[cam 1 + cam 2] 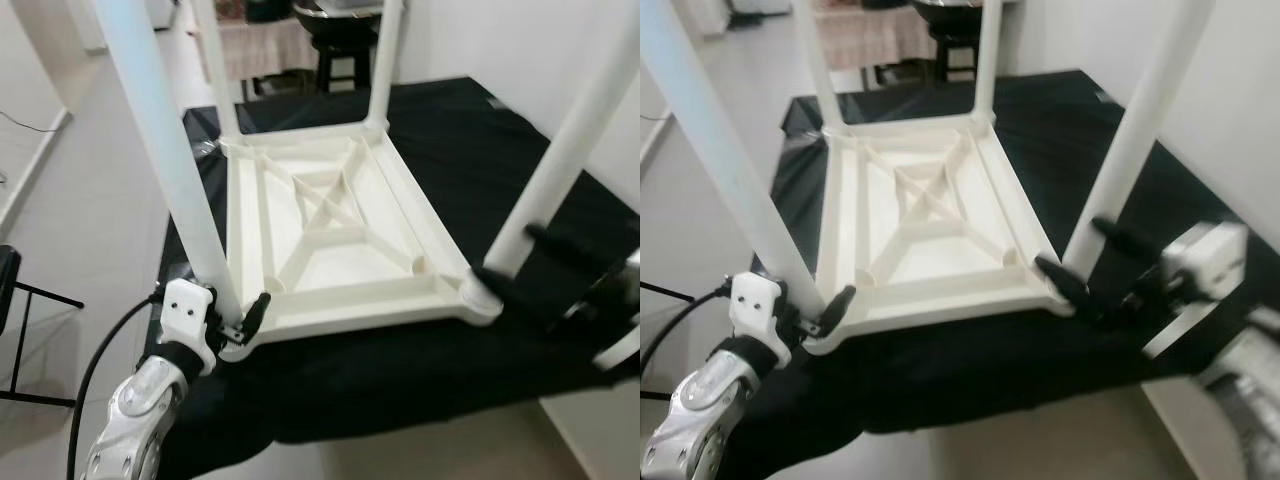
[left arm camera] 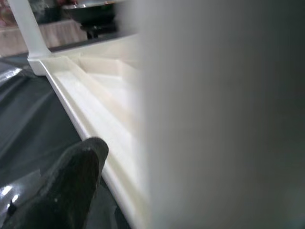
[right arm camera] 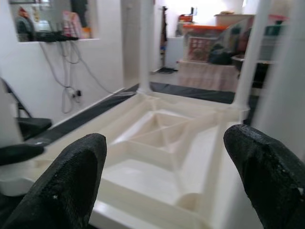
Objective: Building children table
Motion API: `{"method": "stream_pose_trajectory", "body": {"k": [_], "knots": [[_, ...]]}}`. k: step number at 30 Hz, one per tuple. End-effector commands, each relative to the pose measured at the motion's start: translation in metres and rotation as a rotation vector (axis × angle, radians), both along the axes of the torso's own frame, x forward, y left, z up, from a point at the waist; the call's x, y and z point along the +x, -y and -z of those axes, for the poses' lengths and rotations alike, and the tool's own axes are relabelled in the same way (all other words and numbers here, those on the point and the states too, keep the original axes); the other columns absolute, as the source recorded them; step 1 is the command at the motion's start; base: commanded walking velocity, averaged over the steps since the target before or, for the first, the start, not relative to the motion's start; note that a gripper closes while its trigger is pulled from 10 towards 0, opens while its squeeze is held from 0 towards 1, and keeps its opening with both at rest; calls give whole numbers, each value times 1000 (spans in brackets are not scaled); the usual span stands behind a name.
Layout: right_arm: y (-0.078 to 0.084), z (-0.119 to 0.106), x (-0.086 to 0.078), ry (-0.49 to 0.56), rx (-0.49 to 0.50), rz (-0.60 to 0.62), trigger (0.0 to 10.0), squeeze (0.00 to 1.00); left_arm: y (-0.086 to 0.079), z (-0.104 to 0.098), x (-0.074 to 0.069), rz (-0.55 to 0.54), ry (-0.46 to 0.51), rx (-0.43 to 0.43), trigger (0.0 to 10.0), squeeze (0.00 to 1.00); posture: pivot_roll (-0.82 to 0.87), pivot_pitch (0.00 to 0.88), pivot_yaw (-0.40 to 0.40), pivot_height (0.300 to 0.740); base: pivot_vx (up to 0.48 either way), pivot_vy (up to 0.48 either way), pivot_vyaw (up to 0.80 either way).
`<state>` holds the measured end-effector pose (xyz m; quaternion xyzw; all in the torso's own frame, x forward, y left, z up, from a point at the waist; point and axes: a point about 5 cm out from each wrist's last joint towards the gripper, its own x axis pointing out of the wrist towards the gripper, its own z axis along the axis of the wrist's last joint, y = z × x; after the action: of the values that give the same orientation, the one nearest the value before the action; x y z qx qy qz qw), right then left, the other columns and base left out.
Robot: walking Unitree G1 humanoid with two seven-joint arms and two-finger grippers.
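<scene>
We see the white table (image 1: 330, 235) upside down on a black cloth (image 1: 420, 370), mid-frame. Left gripper (image 1: 240, 322) clamps the lower-left leg (image 1: 170, 170); right gripper (image 1: 1085, 262) sits open beside the lower-right leg (image 1: 1130, 140)

The table top (image 1: 330, 235) lies inverted on the cloth-covered surface (image 1: 520, 170). Legs stand at its four corners. Left gripper (image 1: 243, 325) at 7 o'clock, right gripper (image 1: 1080, 262) at 4 o'clock.

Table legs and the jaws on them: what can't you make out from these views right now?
- Tops of all four legs: cut off by the upper edge in both eye views.
- Left gripper contact with the near-left leg: in the left wrist view the blurred leg hides it.
- Right gripper at the near-right leg: motion blur; grip unclear.
- Leg seating in the tabletop: too small.
</scene>
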<state>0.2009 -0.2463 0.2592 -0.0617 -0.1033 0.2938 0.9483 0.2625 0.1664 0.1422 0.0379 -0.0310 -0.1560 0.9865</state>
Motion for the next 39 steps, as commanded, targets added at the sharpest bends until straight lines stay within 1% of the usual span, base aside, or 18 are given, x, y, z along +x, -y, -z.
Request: {"method": "stream_pose_trajectory", "body": {"k": [1,2,3,4,7,13,19,20,21,24,27,30,31,34,36,37,38,39], "knots": [[-12,-1,-2,-29,3,-71,10000,0,-2,4,0,-27,-17,34,10000,0,-17,155,-10,740,0,0,0],[-12,-1,-2,-29,3,-71,10000,0,-2,4,0,-27,-17,34,10000,0,-17,155,-10,740,0,0,0],[-28,10,3,-70,3,-118,10000,0,-2,2,-1,-48,-3,51,10000,0,-4,152,-19,740,0,0,0],[-28,10,3,-70,3,-118,10000,0,-2,2,-1,-48,-3,51,10000,0,-4,152,-19,740,0,0,0],[-40,19,13,-94,53,-133,10000,0,-1,3,-6,-40,-5,59,10000,0,5,150,-26,740,0,-308,0],[-50,28,17,-138,90,-190,10000,0,-2,3,-10,-72,-6,42,10000,0,15,148,-42,740,0,-461,0],[-58,34,19,-166,98,-229,10000,0,-7,3,-12,-125,1,55,10000,0,24,147,-51,740,0,-411,0],[-62,36,20,-182,103,-249,10000,0,-9,2,-15,-159,4,61,10000,0,31,147,-57,740,0,0,0],[-62,36,20,-182,103,-249,10000,0,-9,2,-15,-159,4,61,10000,0,31,147,-57,740,0,0,0],[-69,41,24,-201,98,-265,10000,0,-15,1,-19,-250,7,100,10000,0,38,147,-63,740,0,0,0],[-70,41,24,-203,97,-265,10000,0,-16,1,-20,-265,9,109,10000,0,38,147,-63,740,0,0,0],[-69,45,33,-205,87,-206,10000,0,-24,5,-26,-341,-16,140,10000,0,42,155,-71,740,0,0,0],[-69,45,33,-205,87,-206,10000,0,-24,5,-26,-341,-16,140,10000,0,42,155,-71,740,0,0,0],[-62,45,46,-183,99,-70,10000,0,-33,9,-28,-414,-32,168,10000,0,40,162,-73,740,0,0,0],[-62,45,46,-183,99,-70,10000,0,-33,9,-28,-414,-32,168,10000,0,40,162,-73,740,0,0,0],[-56,44,50,-172,107,-15,10000,0,-35,9,-28,-427,-34,171,10000,0,38,164,-72,740,0,0,0],[-46,39,53,-159,130,55,10000,0,-36,9,-27,-441,-31,166,10000,0,31,168,-75,740,0,0,0],[-43,38,53,-154,132,66,10000,0,-36,8,-26,-445,-29,165,10000,0,31,168,-75,740,0,0,0]]}}
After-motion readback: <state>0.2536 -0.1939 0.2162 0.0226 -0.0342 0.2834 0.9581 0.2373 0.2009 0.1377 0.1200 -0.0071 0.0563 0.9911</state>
